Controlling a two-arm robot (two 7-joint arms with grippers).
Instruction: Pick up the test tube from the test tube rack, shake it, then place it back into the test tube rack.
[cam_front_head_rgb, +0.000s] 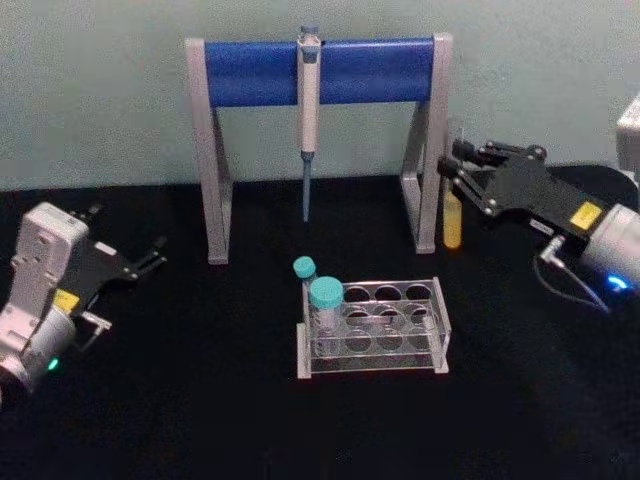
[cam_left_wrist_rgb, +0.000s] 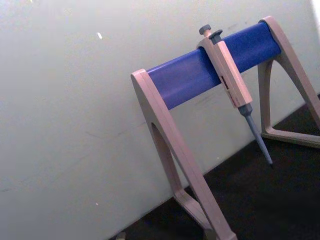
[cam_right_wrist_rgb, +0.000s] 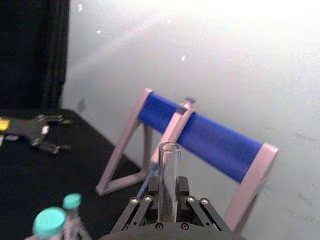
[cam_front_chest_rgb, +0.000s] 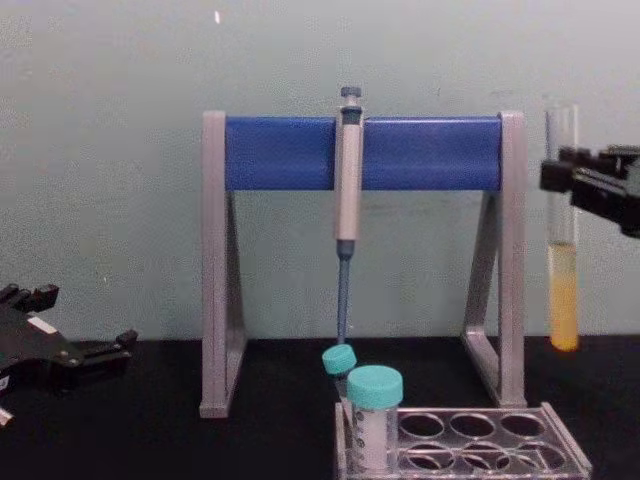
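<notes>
In the head view, the right gripper (cam_front_head_rgb: 462, 170) is clenched on the test tube (cam_front_head_rgb: 453, 222), which hangs upright below the jaws with its yellow liquid at the bottom. It hangs upright, most likely so that the uncapped tube does not spill. The test tube rack (cam_front_head_rgb: 437, 300) lies well apart from those jaws, toward the robot, with two teal-capped vials (cam_front_head_rgb: 326, 295) at one end and open holes beside them. The left gripper (cam_front_head_rgb: 130, 240) rests far across the table with its jaws released, out of the way.

The left wrist view looks at the pipette stand (cam_left_wrist_rgb: 200, 75) and the pipette (cam_left_wrist_rgb: 230, 75) hanging on it.

In the right wrist view, the tube's open mouth rises clear above the jaws, which pinch it on both sides.

In the chest view, the jaws grip the tube high on its empty glass and the liquid sits well beneath them. Judging by this, the tube is lifted free for shaking and its return to the rack is not yet done.
</notes>
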